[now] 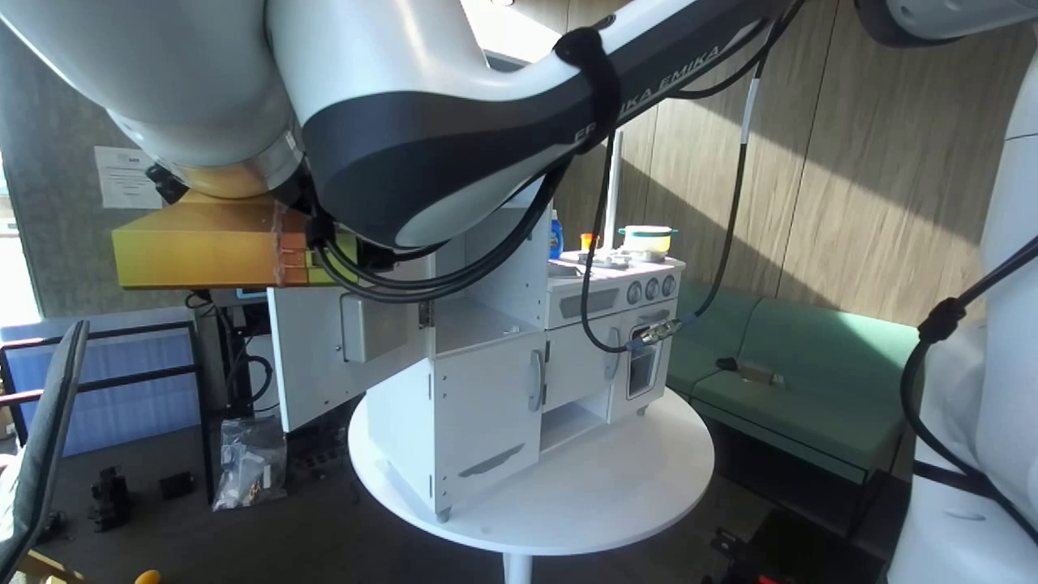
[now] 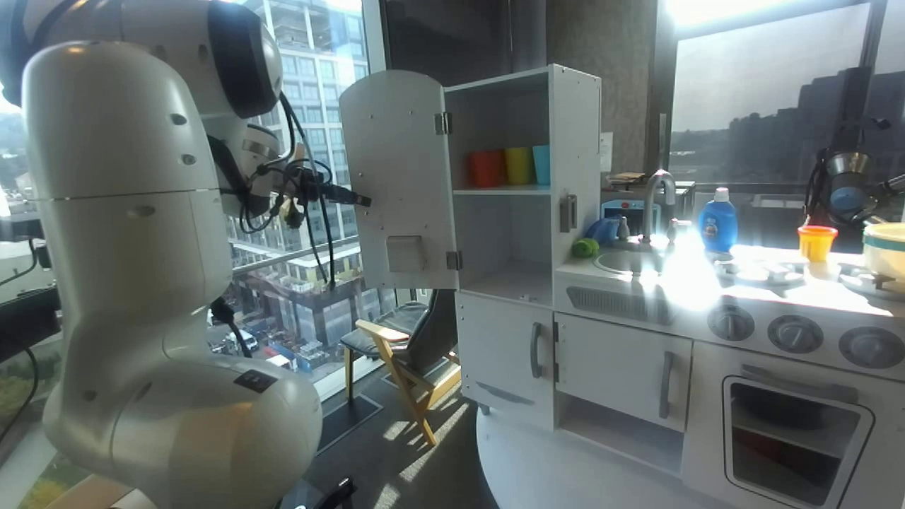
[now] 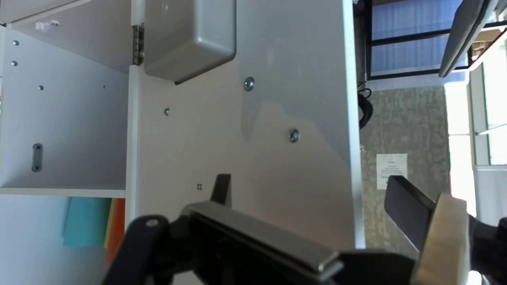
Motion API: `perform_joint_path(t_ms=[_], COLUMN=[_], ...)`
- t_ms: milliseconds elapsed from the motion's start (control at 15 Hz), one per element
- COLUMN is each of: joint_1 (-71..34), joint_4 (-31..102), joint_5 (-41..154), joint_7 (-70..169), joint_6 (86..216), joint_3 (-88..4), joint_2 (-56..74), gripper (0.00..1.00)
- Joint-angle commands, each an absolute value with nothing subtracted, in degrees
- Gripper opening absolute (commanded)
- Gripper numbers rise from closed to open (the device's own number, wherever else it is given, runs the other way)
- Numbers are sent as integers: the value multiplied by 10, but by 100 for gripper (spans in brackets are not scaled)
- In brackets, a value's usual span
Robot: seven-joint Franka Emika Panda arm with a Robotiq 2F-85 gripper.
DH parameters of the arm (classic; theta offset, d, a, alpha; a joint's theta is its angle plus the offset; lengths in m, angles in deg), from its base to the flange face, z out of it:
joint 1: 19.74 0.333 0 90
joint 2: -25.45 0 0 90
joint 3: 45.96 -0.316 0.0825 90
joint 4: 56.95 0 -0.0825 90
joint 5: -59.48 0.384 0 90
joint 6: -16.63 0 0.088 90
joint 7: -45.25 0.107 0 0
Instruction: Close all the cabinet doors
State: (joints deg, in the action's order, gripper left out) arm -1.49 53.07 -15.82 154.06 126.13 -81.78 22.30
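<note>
The tall white cabinet door (image 2: 396,184) stands swung wide open on its hinges, with its inner face and small square fitting showing. It also shows in an exterior view (image 1: 312,349) and fills the middle of the wrist view (image 3: 261,166). The shorter white door below it (image 2: 498,332) lies flush with the cabinet front, also in an exterior view (image 1: 486,414). My gripper (image 3: 313,194) is open and empty, with its fingers wide apart. The tall door's free edge appears between the fingertips. In an exterior view the gripper (image 2: 364,201) overlaps the door's inner face; contact cannot be told.
The white shelved cabinet (image 2: 576,141) holds several coloured cups (image 2: 488,168). A white door under the sink (image 2: 615,360) and an oven door (image 2: 792,438) look shut. The play kitchen stands on a round white table (image 1: 649,487). A folding chair (image 2: 410,339) stands behind.
</note>
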Motion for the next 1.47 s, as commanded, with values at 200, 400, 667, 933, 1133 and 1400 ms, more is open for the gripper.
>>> perform_joint_path(t_ms=[200, 400, 667, 933, 1133, 1400], joint_1=[31, 44, 61, 81, 91, 94], joint_4=[528, 540, 557, 584, 603, 624], joint_5=[-159, -148, -128, -92, -80, -64], joint_7=[1539, 1534, 1526, 1503, 1496, 1487], joint_6=[1201, 1186, 1158, 1119, 1090, 1062], joint_3=[-772, -766, -770, -778, -783, -788], joint_2=[231, 243, 260, 292, 319, 352], gripper=[100, 100, 100, 100, 100, 100])
